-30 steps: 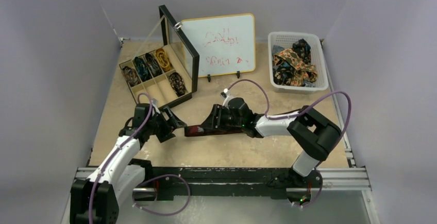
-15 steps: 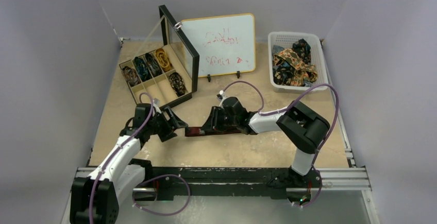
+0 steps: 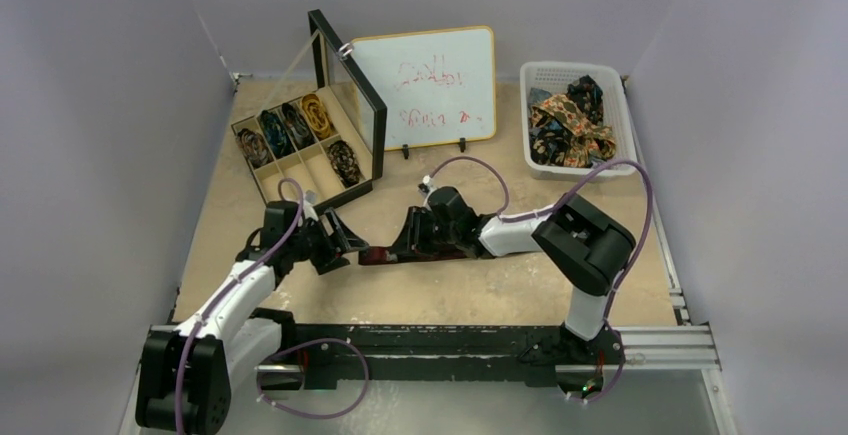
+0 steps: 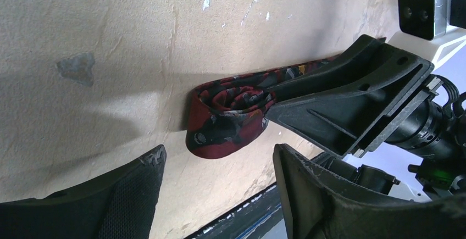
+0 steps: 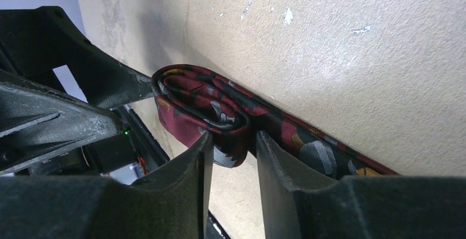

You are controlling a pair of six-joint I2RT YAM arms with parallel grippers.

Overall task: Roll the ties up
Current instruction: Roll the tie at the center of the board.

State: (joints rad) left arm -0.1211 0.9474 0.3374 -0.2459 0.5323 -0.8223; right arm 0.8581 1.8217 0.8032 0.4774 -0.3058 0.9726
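Because the maroon tie (image 4: 228, 118) is soft, light, slippery cloth whose coil would likely spring loose if released, it is best held at the rolled end. That end lies on the near middle of the surface (image 3: 450, 295), where the right tool (image 5: 231, 140) is at it with its jaws part open and the left tool (image 3: 338, 238) waits just beside it on the left, jaws apart. Farther back, the black divided box (image 3: 305, 173) at far left holds coiled ties (image 3: 297, 123) in some compartments, and the white basket (image 3: 618, 120) at far right holds a heap of loose ties (image 3: 568, 120).

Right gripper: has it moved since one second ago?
Yes. The right gripper, at the maroon tie, moved down toward the surface.
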